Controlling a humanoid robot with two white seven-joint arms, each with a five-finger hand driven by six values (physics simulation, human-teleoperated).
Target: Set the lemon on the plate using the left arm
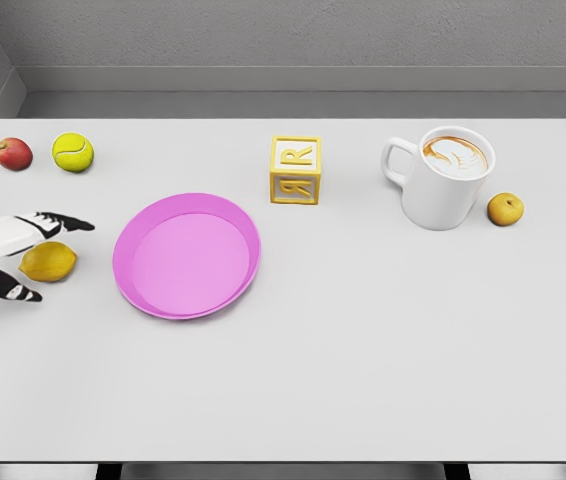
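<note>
A yellow lemon (49, 262) lies on the white table, left of the pink plate (233, 220). My left hand (35, 258) comes in from the left edge and brackets the lemon: dark-tipped fingers (68, 222) reach over its far side and the thumb (13, 291) lies on its near side. The fingers are spread around the fruit and do not visibly clamp it. The lemon rests on the table, a short gap away from the plate's left rim. My right arm is out of the picture.
A red apple (13, 154) and a tennis ball (73, 152) sit at the back left. A yellow letter block (295, 170) stands behind the plate. A white coffee mug (447, 180) and a small orange fruit (505, 209) are at the right.
</note>
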